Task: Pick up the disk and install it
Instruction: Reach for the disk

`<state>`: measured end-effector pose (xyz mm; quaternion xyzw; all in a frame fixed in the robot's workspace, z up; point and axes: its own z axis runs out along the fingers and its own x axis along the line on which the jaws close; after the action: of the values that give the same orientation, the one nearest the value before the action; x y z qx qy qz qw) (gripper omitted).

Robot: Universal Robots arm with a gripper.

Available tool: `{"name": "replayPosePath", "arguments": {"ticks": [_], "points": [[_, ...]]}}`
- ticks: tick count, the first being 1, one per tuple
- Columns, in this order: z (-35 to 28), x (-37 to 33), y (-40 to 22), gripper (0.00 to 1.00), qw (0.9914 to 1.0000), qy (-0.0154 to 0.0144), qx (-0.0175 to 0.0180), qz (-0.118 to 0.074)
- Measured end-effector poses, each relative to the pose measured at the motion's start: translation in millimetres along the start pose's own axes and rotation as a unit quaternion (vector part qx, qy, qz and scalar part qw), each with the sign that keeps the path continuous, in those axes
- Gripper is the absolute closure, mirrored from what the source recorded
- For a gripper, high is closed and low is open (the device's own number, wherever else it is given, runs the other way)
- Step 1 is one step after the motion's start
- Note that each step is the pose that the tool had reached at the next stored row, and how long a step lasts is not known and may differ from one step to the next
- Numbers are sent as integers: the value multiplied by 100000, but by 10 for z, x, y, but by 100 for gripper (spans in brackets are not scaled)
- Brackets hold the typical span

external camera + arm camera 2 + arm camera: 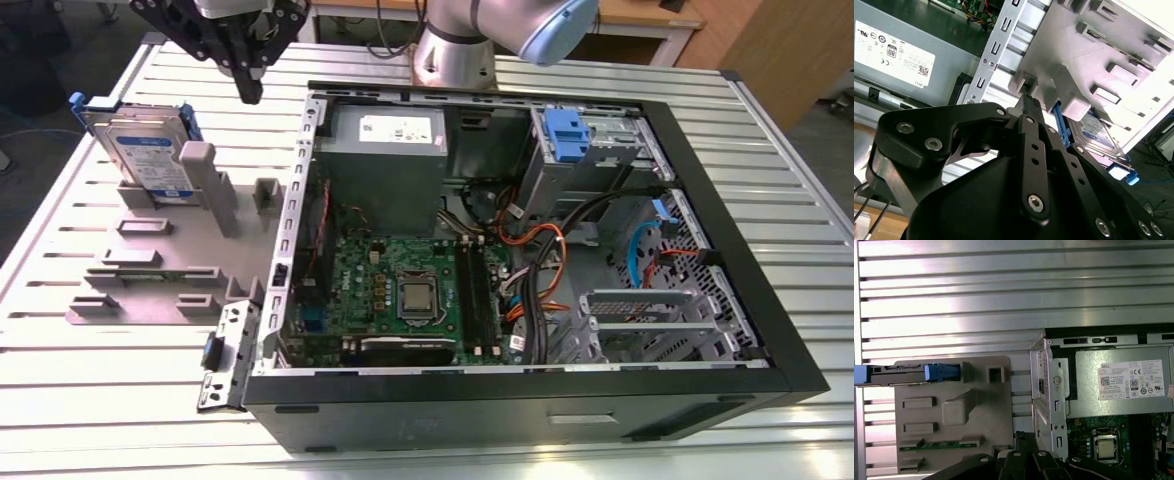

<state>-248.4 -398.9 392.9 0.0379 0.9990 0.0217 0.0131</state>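
Observation:
The disk (140, 150), a silver drive with a white-and-blue label in a blue carrier, stands on edge in a grey holder at the exterior view's far left. My gripper (250, 92) hangs above the table between the disk and the computer case, a little to the disk's right and clear of it. Its black fingers are shut together with nothing between them. In the first wrist view the disk (904, 372) appears edge-on, with my gripper (1024, 437) apart from it. In the second wrist view the disk (1099, 135) lies beyond the gripper (1026, 100).
A grey fixture plate (160, 260) with several raised blocks holds the disk. An open black computer case (534, 390) takes up the table's middle and right, with a grey power supply box (387, 130), a motherboard (400, 290) and a silver drive cage (601, 145) with a blue latch (567, 130).

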Motion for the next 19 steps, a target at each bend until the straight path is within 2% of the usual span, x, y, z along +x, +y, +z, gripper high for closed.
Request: {"name": "replayPosePath", "arguments": {"ticks": [19], "points": [[-1,46,-3,89,100000,0,-2,-1]]}}
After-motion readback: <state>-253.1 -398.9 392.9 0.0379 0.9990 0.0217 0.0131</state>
